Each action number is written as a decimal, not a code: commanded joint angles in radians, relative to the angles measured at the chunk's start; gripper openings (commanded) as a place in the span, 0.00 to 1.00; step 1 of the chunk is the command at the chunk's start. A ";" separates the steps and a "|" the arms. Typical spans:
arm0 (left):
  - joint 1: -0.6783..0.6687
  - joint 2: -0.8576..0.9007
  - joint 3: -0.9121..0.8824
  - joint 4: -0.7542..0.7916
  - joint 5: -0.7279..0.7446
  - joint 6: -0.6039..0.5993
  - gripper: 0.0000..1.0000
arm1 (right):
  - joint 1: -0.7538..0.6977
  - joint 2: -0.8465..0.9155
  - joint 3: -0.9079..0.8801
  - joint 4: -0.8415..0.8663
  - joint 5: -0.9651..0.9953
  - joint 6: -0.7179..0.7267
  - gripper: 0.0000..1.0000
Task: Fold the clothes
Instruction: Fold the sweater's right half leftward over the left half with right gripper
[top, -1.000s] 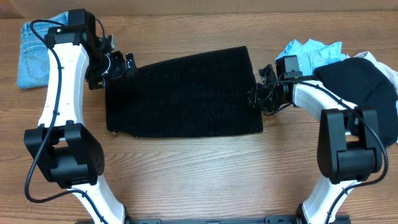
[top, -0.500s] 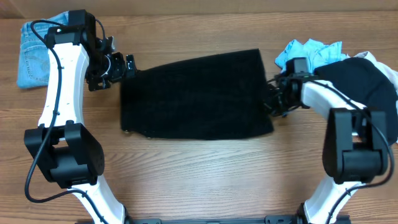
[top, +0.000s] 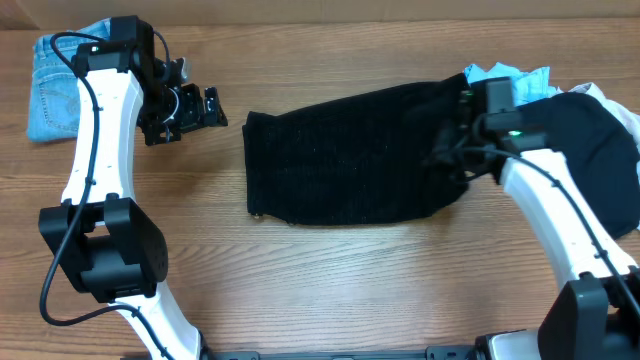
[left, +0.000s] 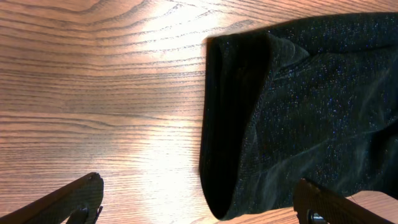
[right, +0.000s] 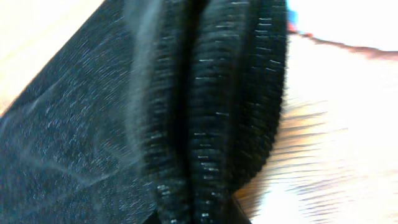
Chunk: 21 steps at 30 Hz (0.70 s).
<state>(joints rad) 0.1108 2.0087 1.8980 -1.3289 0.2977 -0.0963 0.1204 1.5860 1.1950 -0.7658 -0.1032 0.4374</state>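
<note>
A black knit garment (top: 350, 155) lies flat across the middle of the table. My right gripper (top: 455, 145) is shut on its bunched right edge; the right wrist view shows the ribbed folds (right: 205, 112) gathered between the fingers (right: 199, 214). My left gripper (top: 200, 108) is open and empty, hovering to the left of the garment's left edge and apart from it. In the left wrist view the garment's left end (left: 298, 106) lies on bare wood ahead of the open fingers (left: 199, 199).
Folded blue jeans (top: 55, 85) lie at the far left back corner. A light blue cloth (top: 500, 80), a dark garment (top: 590, 130) and a bit of white cloth (top: 600, 92) are piled at the back right, close behind the right arm.
The right gripper has dragged the black garment to the right. Its left edge slid away from the left gripper, which stayed in place and does not touch it.
</note>
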 joint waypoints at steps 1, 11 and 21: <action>-0.001 0.007 -0.008 -0.003 0.018 0.026 1.00 | 0.141 -0.023 0.006 0.048 0.053 -0.014 0.04; -0.002 0.007 -0.008 -0.005 0.018 0.030 1.00 | 0.359 -0.023 0.014 0.167 0.049 0.047 0.04; -0.002 0.007 -0.008 -0.004 0.017 0.036 1.00 | 0.438 -0.023 0.018 0.235 -0.033 0.047 0.04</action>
<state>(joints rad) 0.1108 2.0087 1.8977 -1.3323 0.3004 -0.0933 0.5278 1.5860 1.1950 -0.5598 -0.0750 0.5163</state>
